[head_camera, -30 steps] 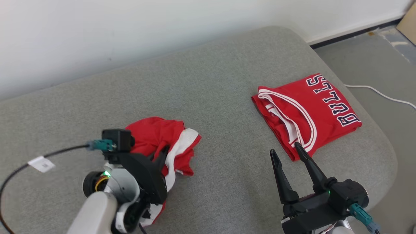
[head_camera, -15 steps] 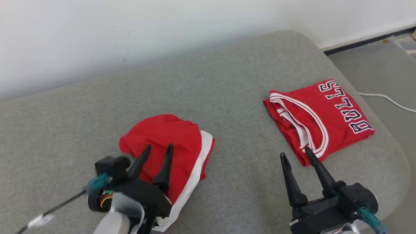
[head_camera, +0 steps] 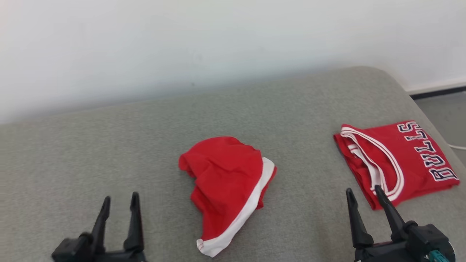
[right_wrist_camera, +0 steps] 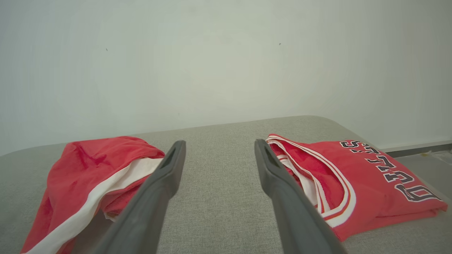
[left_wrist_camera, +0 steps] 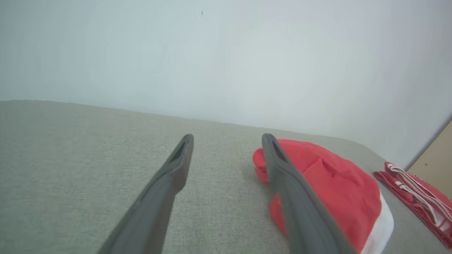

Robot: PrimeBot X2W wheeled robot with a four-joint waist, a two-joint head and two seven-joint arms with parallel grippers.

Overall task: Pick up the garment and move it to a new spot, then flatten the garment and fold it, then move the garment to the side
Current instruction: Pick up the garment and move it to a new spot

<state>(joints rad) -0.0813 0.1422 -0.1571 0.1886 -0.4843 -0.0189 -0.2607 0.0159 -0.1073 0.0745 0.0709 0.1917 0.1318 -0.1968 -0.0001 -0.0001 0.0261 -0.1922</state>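
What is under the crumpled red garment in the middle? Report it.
The crumpled red garment lies on the grey cushion; bare upholstery shows around it. Whatever its folds cover is hidden.

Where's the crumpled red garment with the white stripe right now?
Head view: the crumpled red garment lies near the middle of the grey cushion, between the left claw and the folded Bulls jersey.

Crumpled garment [head_camera: 225, 182] on the cushion [head_camera: 109, 145], folded jersey [head_camera: 397, 160] well to its right, left claw [head_camera: 121, 196] nearer and left of it, right claw [head_camera: 363, 189] nearer and right
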